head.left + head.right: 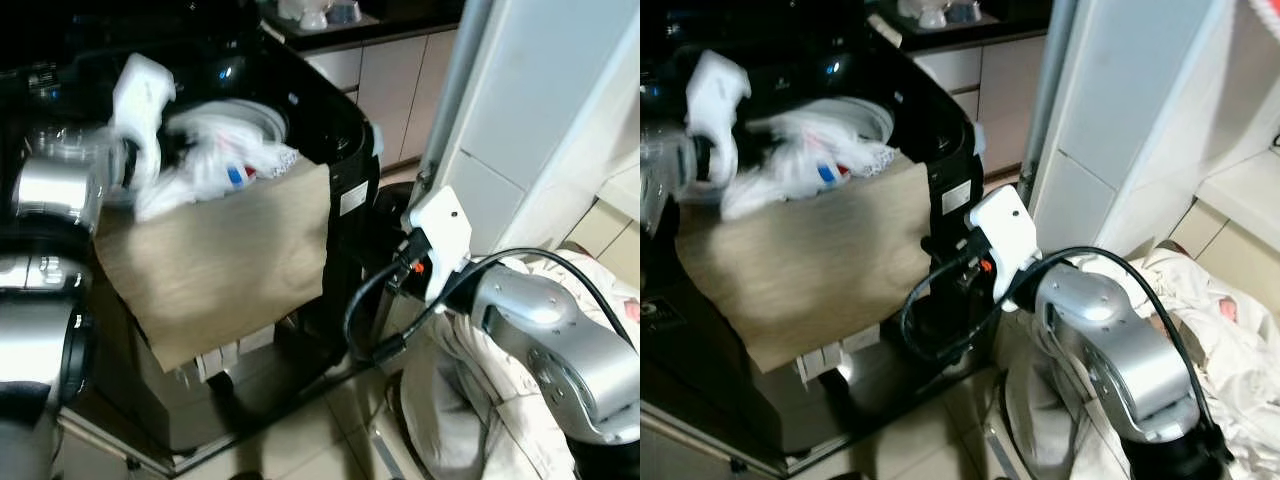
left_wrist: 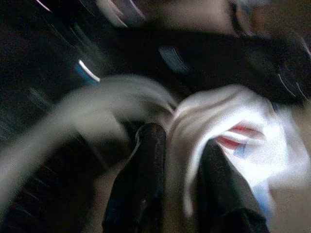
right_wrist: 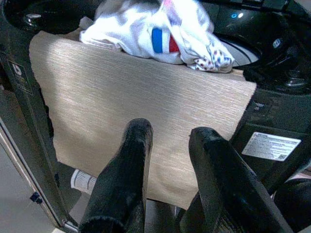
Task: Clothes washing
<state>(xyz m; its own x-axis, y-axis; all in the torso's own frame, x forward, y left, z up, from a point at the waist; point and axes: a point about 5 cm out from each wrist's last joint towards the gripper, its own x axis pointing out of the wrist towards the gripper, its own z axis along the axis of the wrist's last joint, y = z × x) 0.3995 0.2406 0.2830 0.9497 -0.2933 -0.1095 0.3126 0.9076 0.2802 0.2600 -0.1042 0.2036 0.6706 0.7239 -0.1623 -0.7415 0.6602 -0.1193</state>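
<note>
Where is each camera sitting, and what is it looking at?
Left eye view: on the head, looking down at the black washing machine; both silver arms show.
Right eye view: beside it, same scene; the beige cloth hangs down the machine's front.
Left wrist view: on the left arm, blurred, looking along the left gripper, whose fingers hold the white garment.
Right wrist view: on the right arm, looking past the open right gripper at the cloth.
Shared: the right wrist and eye views all show cloth, garment and machine.
</note>
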